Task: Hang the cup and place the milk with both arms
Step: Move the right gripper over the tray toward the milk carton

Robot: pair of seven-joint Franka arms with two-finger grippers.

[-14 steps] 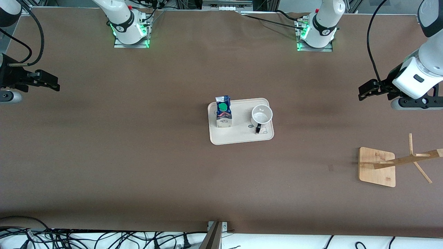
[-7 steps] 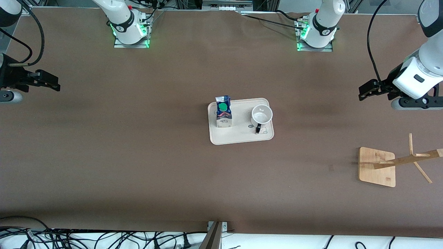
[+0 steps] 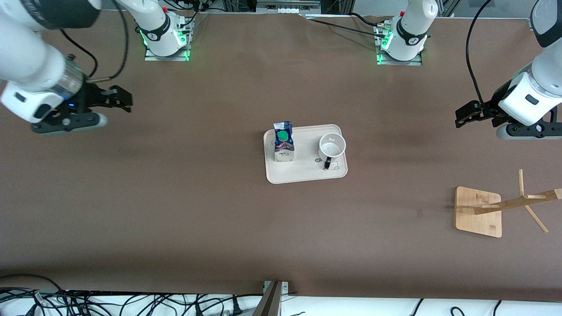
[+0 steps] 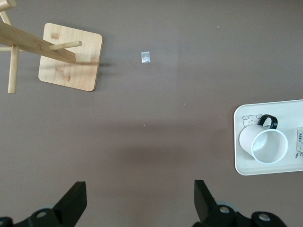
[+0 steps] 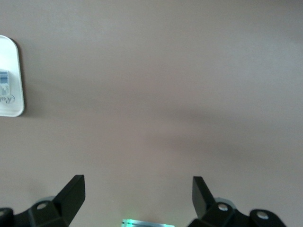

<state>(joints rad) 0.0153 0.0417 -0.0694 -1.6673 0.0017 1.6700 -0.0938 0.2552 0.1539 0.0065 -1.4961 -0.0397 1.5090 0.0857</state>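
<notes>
In the front view you see a cream rectangular plastic tray (image 3: 306,154) at the middle of the brown table (image 3: 197,197). On it stands the small gable-top milk carton (image 3: 283,142) with dark blue top and round green cap, upright, at the tray's end toward the right arm. Beside it on the tray, toward the left arm, stands the small white cup (image 3: 331,147), mouth up, its thin black loop handle pointing to about 6 o'clock, toward the front camera. A bamboo cup rack (image 3: 478,212) with a square base and slanted pegs stands at about 4 o'clock from the tray, near the left arm's end of the table. The right gripper (image 3: 119,99) hangs over bare table at about 10 o'clock from the tray, well apart from it. The left gripper (image 3: 465,114) hangs over bare table at about 2 o'clock from the tray.

In the left wrist view you see the left gripper (image 4: 139,203) with fingers spread wide, holding nothing; below it lie bare table, the cup (image 4: 263,144) on the tray's corner (image 4: 239,142), and the rack (image 4: 71,56).

In the right wrist view the right gripper (image 5: 138,196) also stands wide and empty over bare table, with only the tray's edge (image 5: 14,106) showing.
</notes>
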